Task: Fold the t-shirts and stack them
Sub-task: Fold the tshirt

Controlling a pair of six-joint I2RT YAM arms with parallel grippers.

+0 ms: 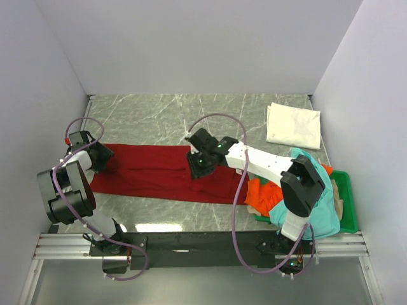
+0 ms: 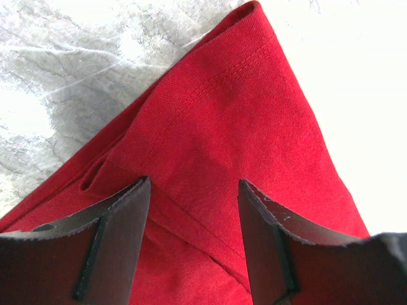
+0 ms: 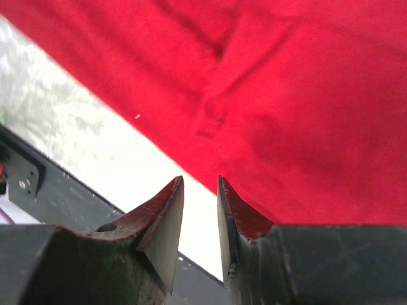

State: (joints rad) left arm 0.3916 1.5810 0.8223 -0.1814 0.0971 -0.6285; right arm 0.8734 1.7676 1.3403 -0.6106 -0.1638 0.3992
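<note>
Dark red t-shirt (image 1: 152, 173) lies folded lengthwise on the table (image 1: 159, 117); left gripper (image 2: 194, 190) gapes over one end, right gripper (image 3: 199, 184) stands slightly parted and empty mid-shirt: a shallow pinch may lift one layer, spoiling the fold.

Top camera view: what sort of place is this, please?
Probably a robot test booth, not a home: plain pale walls enclose a marble-patterned table, and two robot arms are bolted to a rail at its near edge.
</note>
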